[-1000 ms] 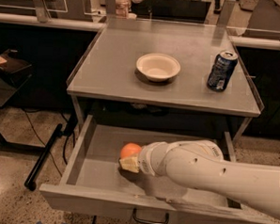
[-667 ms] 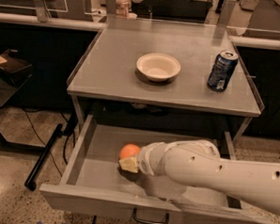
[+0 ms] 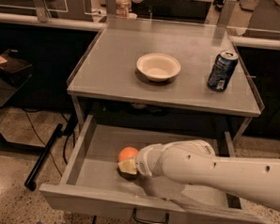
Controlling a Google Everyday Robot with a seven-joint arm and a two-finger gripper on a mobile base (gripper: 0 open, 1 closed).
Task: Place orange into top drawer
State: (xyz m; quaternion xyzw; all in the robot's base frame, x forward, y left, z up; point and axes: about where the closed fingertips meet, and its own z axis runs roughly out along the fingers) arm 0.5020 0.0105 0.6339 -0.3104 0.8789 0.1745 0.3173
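Observation:
The orange [image 3: 127, 154] lies on the flat grey bottom of the open top drawer [image 3: 100, 145], left of its middle. The drawer is pulled out under the grey table, with a metal loop handle [image 3: 149, 220] on its front. My gripper [image 3: 127, 167] reaches into the drawer from the right on a thick white arm [image 3: 207, 170]. It sits right against the orange on its near side, partly covering it. The orange's lower part is hidden by the gripper.
A cream-white bowl [image 3: 158, 67] stands on the grey tabletop [image 3: 109, 60]. A dark blue soda can [image 3: 221, 71] stands at the right of the tabletop. A black pole [image 3: 43, 157] leans on the floor at the left of the drawer.

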